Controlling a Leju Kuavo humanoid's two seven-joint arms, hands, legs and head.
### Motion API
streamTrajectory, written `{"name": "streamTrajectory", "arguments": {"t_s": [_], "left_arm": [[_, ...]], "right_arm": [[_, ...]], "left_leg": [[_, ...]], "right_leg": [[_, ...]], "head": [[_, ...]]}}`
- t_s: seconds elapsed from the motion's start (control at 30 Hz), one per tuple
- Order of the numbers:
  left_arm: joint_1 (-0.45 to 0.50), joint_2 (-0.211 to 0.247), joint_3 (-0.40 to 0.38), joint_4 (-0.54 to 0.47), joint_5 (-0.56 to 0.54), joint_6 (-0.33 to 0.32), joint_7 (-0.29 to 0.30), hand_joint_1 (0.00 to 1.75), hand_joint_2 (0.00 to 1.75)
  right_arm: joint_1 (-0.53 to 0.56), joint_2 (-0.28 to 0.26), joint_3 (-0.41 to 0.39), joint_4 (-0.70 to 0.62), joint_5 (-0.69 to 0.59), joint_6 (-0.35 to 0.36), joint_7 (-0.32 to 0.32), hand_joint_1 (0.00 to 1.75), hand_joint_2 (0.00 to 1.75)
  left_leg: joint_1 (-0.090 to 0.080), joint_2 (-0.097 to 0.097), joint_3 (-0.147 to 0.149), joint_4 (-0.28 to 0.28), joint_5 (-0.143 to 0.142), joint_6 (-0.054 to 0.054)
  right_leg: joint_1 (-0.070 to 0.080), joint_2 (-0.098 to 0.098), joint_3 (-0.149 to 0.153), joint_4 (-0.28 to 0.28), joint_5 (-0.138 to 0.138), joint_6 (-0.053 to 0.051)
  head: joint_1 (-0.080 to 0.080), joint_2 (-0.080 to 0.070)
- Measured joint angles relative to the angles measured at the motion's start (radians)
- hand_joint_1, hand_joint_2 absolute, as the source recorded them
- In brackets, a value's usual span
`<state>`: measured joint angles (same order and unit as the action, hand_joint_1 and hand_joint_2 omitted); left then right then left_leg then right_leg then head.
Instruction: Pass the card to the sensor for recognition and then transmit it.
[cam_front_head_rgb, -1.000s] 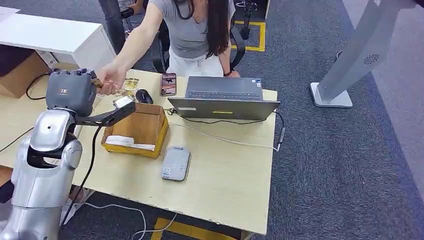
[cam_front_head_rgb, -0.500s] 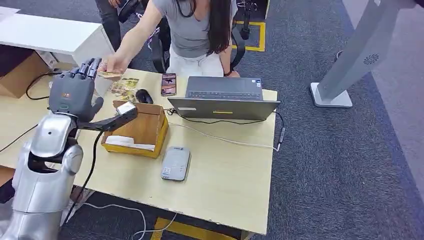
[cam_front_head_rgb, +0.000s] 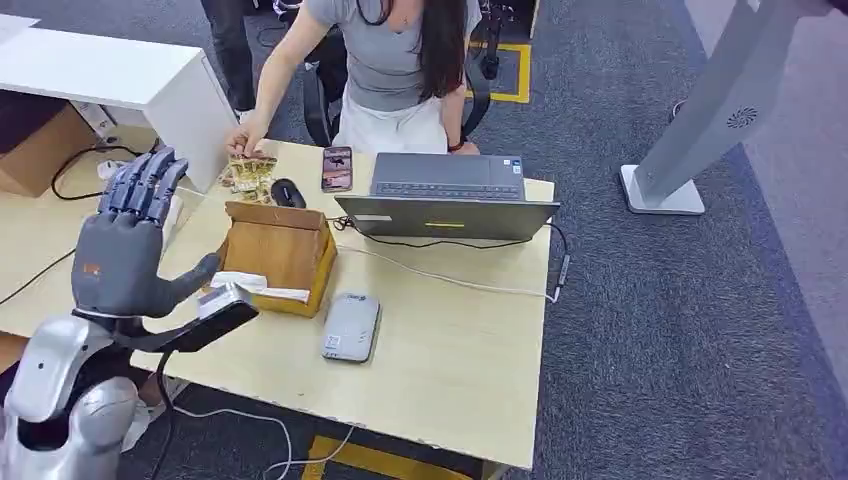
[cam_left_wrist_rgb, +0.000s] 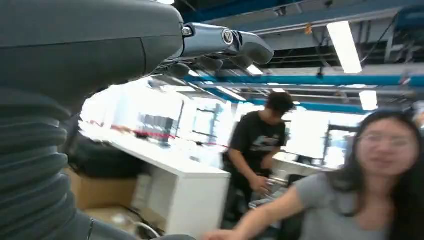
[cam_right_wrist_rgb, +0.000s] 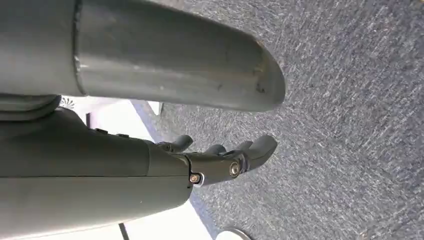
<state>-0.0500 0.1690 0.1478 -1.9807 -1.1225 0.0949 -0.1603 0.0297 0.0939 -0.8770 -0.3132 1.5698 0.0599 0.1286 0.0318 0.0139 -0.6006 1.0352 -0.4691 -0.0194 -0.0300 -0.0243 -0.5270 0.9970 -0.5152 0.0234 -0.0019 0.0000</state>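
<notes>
My left hand (cam_front_head_rgb: 125, 240) is raised over the table's near left side, palm facing away from me, fingers spread, holding nothing. Its fingers (cam_left_wrist_rgb: 225, 40) also appear in the left wrist view, above and left of the seated person (cam_left_wrist_rgb: 350, 200). That person's hand (cam_front_head_rgb: 243, 138) rests on a small pile of yellowish cards (cam_front_head_rgb: 252, 172) at the table's far edge. The grey flat sensor (cam_front_head_rgb: 351, 326) lies on the table, in front of the wooden box (cam_front_head_rgb: 275, 250). My right hand (cam_right_wrist_rgb: 225, 160) hangs above the carpet with its fingers loosely bent and nothing in them.
An open laptop (cam_front_head_rgb: 450, 195) with a cable stands right of the box. A phone (cam_front_head_rgb: 337, 167) and a black mouse (cam_front_head_rgb: 288, 192) lie by the cards. A white cabinet (cam_front_head_rgb: 120, 80) stands far left. A second person (cam_left_wrist_rgb: 257, 145) stands behind.
My left hand let go of the card into the person's hand, opened its fingers and drew back toward me. The person brought the card down onto the pile.
</notes>
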Motion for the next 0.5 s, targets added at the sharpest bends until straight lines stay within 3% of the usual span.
{"name": "streamTrajectory", "arguments": {"t_s": [0.1,0.17,0.4,0.47,0.5], "left_arm": [[0.148,-0.036,0.11,-0.113,0.245,0.018,-0.153,0.0,1.75],[0.21,-0.064,0.18,-0.161,0.299,0.01,-0.214,0.0,1.75],[0.264,-0.127,0.302,-0.232,0.29,-0.025,-0.241,0.0,1.75],[0.287,-0.147,0.322,-0.248,0.375,-0.047,-0.256,0.0,1.75],[0.31,-0.166,0.348,-0.263,0.473,-0.087,-0.284,0.0,1.75]], "right_arm": [[0.017,0.03,-0.02,-0.032,0.0,0.002,0.008,0.0,0.0],[0.027,0.048,-0.028,-0.053,0.0,0.009,0.008,0.0,0.0],[0.03,0.074,-0.044,-0.099,0.0,0.02,0.008,0.0,0.0],[0.031,0.08,-0.05,-0.109,0.0,0.024,0.014,0.0,0.0],[0.034,0.089,-0.055,-0.119,0.0,0.03,0.018,0.0,0.0]], "left_leg": [[0.0,0.003,0.001,0.0,-0.001,0.0],[0.0,-0.001,0.001,0.0,-0.001,0.001],[0.0,-0.002,0.001,0.0,-0.001,0.002],[0.0,-0.002,0.002,0.0,-0.001,0.002],[0.0,-0.001,0.002,0.0,-0.001,0.002]], "right_leg": [[0.0,0.003,-0.002,-0.001,-0.001,0.0],[0.0,-0.001,-0.003,-0.001,-0.003,0.001],[0.0,-0.004,0.0,-0.001,-0.003,0.0],[0.0,-0.002,0.002,-0.001,-0.002,0.0],[0.0,-0.001,0.002,-0.001,-0.002,0.0]], "head": [[0.0,0.0],[0.0,0.0],[0.0,0.0],[0.0,0.0],[0.0,0.0]]}}
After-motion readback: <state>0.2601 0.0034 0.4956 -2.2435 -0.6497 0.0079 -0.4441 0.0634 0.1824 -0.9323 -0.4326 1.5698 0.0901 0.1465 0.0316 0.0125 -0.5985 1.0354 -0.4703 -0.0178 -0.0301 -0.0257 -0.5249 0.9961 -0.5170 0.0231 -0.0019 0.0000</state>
